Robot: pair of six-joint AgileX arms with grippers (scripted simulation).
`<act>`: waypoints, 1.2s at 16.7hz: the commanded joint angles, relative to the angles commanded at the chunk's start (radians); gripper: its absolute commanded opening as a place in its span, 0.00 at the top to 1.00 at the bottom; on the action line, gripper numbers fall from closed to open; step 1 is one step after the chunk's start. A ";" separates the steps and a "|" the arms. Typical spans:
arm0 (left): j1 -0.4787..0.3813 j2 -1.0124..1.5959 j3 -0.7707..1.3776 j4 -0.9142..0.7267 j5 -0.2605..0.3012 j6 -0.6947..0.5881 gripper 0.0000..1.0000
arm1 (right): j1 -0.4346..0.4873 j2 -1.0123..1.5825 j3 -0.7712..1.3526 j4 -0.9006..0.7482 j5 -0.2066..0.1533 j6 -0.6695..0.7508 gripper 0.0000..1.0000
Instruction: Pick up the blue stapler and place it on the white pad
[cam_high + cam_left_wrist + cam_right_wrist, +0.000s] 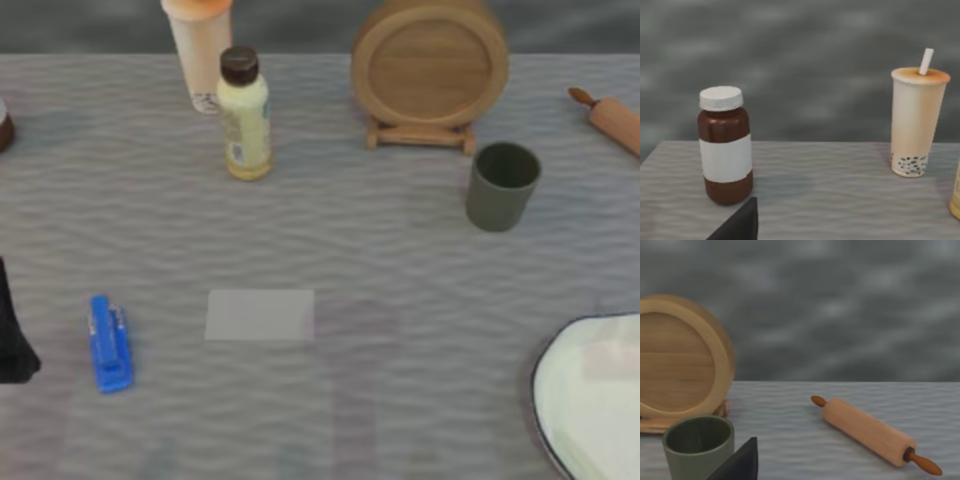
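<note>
Blue plastic marks the stapler (110, 343), lying flat on the grey table (400, 270) near the front left, just beside the left gripper (14, 345), which sits at the table's left edge without touching it; whether that gripper is spread or pressed together cannot be told. The white pad (260, 315) lies to the stapler's right, apart from it. Farther back stands a cream bottle (244, 115).

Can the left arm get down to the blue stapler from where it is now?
Probably yes. The left arm sits at the table's left edge, close beside the blue stapler, which lies flat with bare table around it. The white pad lies apart, to its right. Nothing stands between them.
</note>
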 joint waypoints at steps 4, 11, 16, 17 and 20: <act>-0.004 0.031 0.031 -0.023 0.001 -0.010 0.00 | 0.000 0.000 0.000 0.000 0.000 0.000 0.00; -0.041 0.472 0.385 -0.293 0.001 -0.123 0.00 | 0.000 0.000 0.000 0.000 0.000 0.000 0.00; -0.077 1.004 0.729 -0.578 -0.005 -0.232 0.00 | 0.000 0.000 0.000 0.000 0.000 0.000 0.00; -0.084 1.111 0.797 -0.635 -0.006 -0.254 0.00 | 0.000 0.000 0.000 0.000 0.000 0.000 0.00; -0.106 1.402 0.990 -0.795 -0.008 -0.316 0.00 | 0.000 0.000 0.000 0.000 0.000 0.000 0.00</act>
